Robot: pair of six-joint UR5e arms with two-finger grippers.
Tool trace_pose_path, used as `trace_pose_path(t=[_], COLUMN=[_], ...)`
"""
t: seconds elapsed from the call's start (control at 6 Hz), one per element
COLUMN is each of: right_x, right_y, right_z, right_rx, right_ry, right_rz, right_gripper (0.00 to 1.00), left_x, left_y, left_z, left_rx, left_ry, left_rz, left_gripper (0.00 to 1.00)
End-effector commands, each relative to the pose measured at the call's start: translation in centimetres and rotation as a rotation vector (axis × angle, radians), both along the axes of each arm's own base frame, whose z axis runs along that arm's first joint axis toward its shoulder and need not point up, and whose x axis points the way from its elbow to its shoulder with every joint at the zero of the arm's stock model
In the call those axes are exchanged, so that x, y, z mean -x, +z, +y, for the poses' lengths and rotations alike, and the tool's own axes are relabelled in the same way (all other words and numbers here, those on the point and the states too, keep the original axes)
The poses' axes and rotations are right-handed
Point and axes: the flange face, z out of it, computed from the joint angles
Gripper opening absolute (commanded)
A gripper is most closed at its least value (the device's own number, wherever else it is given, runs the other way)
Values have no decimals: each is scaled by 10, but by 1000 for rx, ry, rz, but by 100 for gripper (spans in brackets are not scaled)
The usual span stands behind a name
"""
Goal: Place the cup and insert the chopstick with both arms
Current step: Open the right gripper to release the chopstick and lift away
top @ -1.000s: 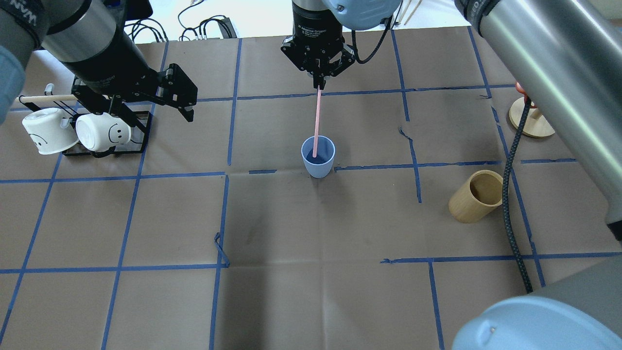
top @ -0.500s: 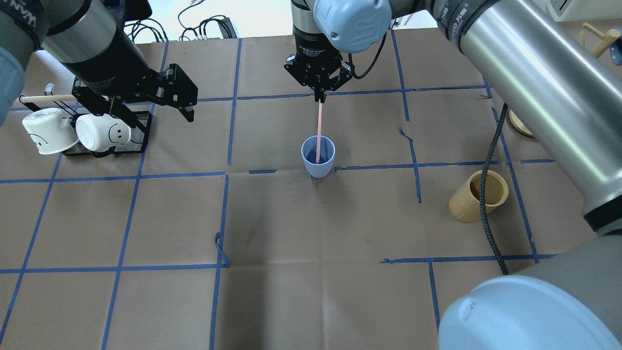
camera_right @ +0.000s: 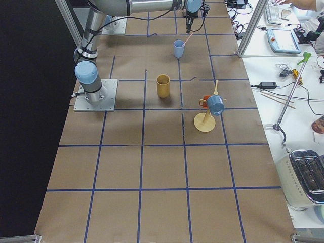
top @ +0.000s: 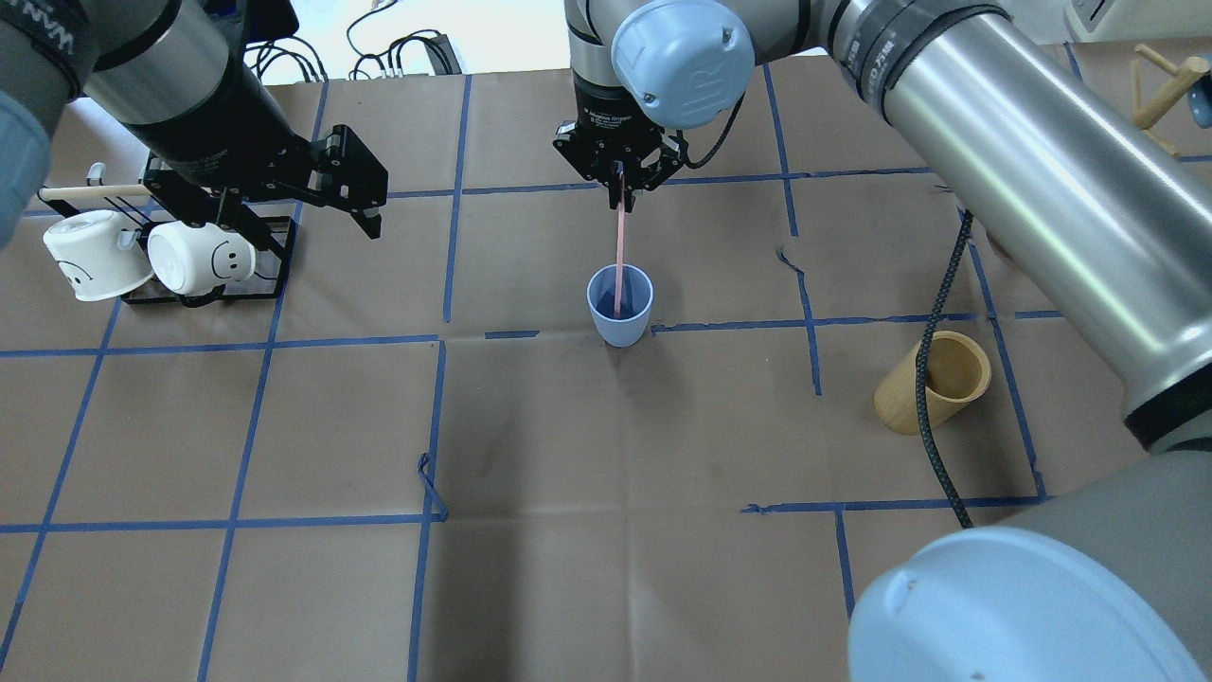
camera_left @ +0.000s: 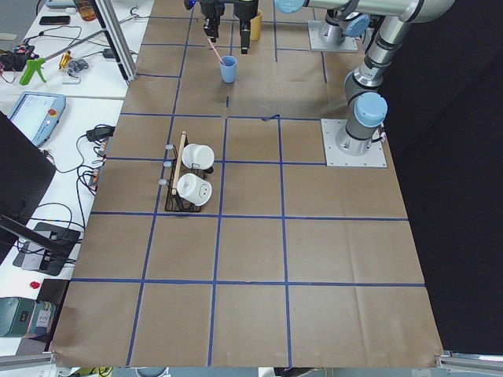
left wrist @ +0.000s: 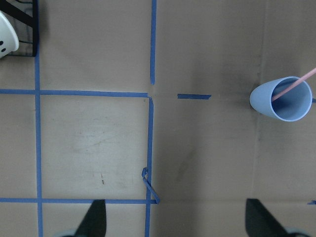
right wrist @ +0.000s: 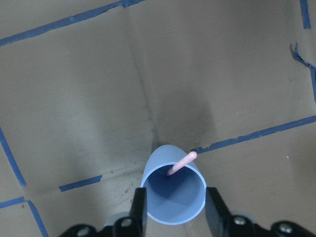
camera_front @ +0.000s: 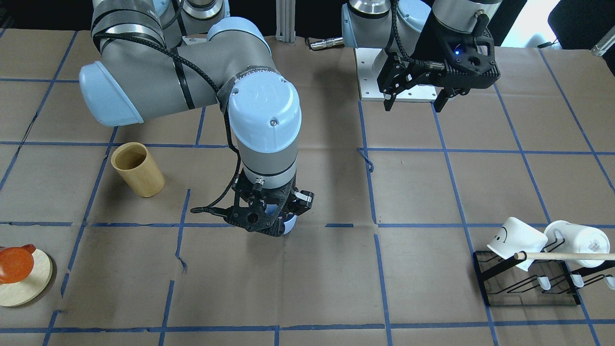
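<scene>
The light-blue cup (top: 620,327) stands upright near the table's middle. It also shows in the left wrist view (left wrist: 281,101) and the right wrist view (right wrist: 168,195). One pale-pink chopstick (top: 620,242) stands in it, its lower end inside, and leans on the far rim (right wrist: 181,164). My right gripper (top: 620,187) hangs over the cup. Its fingers (right wrist: 139,210) are apart, and the stick's top end lies free beyond them. In the front view the right gripper (camera_front: 271,216) hides most of the cup (camera_front: 289,226). My left gripper (camera_front: 413,103) is open and empty, off to the left.
A tan bamboo holder (top: 933,384) stands right of the cup, with the right arm's black cable (top: 937,417) hanging across it. A black rack (top: 275,260) with two white mugs and a wooden dowel sits under the left arm. A round wooden stand (camera_front: 29,283) lies further right.
The right gripper has come down over the cup with the chopstick and its fingers have parted, leaving the stick leaning in the cup. The right arm moved lower. The left arm barely moved.
</scene>
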Motion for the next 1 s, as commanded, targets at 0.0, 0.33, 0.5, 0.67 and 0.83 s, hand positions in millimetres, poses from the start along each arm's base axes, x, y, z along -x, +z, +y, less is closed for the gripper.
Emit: trace_pose_path(t=[0.0, 0.33, 0.5, 0.67, 0.83], right_x=[31, 114, 158, 201, 233], right_y=[33, 90, 97, 96, 95], right_z=[-13, 5, 25, 64, 107], right_rx=[24, -43, -101, -116, -62], right_ry=[36, 126, 171, 167, 151], right_rz=[-4, 11, 6, -10, -15], right_gripper=[100, 100, 100, 100, 100], left_x=[0, 0, -2, 0, 0], left_y=[-1, -2, 1, 1, 1], left_z=[-1, -4, -1, -1, 0], left_rx=[3, 3, 7, 7, 6], left_ry=[-9, -8, -8, -11, -11], left_rz=[-5, 1, -5, -5, -7], left_gripper=[98, 98, 98, 98, 98])
